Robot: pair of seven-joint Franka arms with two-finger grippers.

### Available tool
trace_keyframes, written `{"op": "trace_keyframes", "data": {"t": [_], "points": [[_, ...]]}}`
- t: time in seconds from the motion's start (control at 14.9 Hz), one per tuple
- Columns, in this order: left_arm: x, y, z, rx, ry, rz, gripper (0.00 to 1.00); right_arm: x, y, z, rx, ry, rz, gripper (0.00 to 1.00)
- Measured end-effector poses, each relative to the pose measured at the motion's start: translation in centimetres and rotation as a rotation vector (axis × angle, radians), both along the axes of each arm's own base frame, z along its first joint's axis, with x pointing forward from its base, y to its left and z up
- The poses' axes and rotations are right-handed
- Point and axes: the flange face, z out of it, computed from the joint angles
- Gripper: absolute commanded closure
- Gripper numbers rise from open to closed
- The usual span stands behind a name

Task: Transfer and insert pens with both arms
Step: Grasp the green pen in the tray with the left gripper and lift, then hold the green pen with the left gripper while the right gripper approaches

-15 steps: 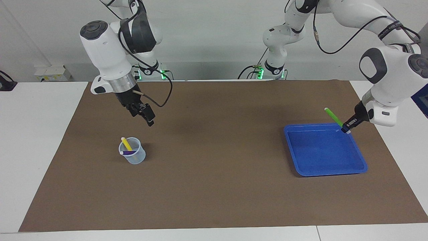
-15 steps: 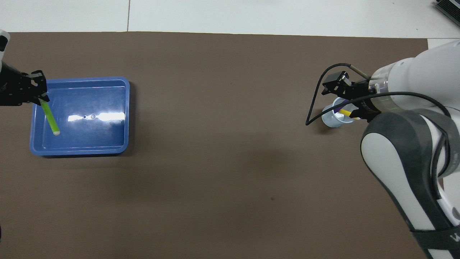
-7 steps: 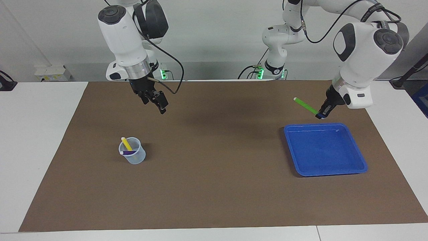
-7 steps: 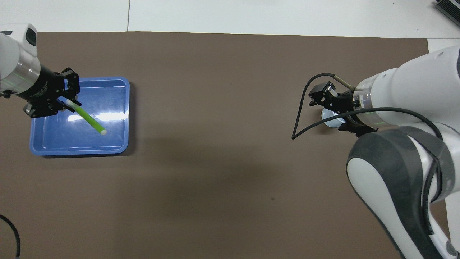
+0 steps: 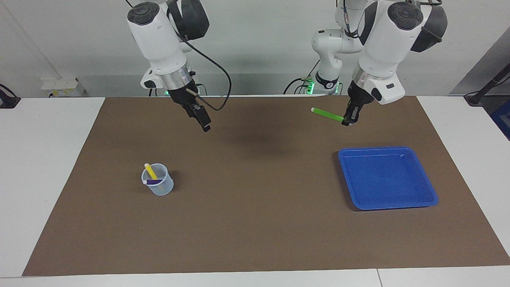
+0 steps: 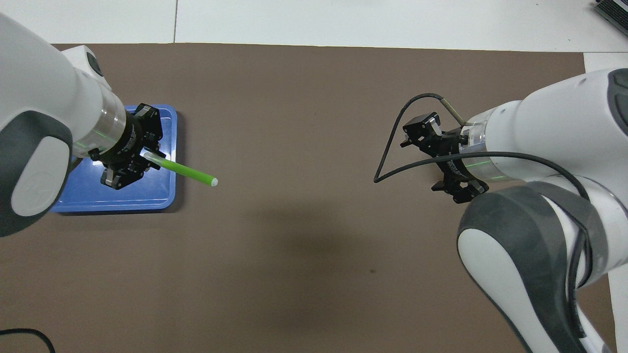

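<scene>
My left gripper is shut on one end of the bright green pen. It holds the pen almost level in the air over the brown mat, with the white cap pointing toward the right arm's end. In the overhead view the green pen sticks out of the left gripper. My right gripper hangs empty over the mat, and it also shows in the overhead view. A clear cup holds the yellow pen and the purple pen. The right arm hides the cup in the overhead view.
An empty blue tray lies on the mat toward the left arm's end, partly under the left arm in the overhead view. A black cable loops from the right wrist. The brown mat covers the table's middle.
The left gripper has lifted the green pen from over the tray and swung it toward the table's middle, turning it level. The right gripper has risen away from the cup toward the middle.
</scene>
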Motion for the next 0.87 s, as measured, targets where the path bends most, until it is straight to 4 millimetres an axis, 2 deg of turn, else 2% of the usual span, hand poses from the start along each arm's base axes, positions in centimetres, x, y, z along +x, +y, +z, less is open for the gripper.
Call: {"op": "trace_keyframes", "data": {"t": [0.4,0.67,0.87], "points": [[-1.0,-4.6,0.5,-0.055,-0.034,0.325,1.00,-1.5,2.9,2.3,0.083,0.039,-0.140,0.03],[-2.3,-8.8,1.1,-0.099,-0.071,0.451,1.00,-2.4,5.2,3.0,0.126,0.078,-0.254,0.04],[-4.0,-12.3,1.4,-0.120,-0.080,0.482,1.00,-2.1,5.4,3.9,0.167,0.073,-0.351,0.06]]}}
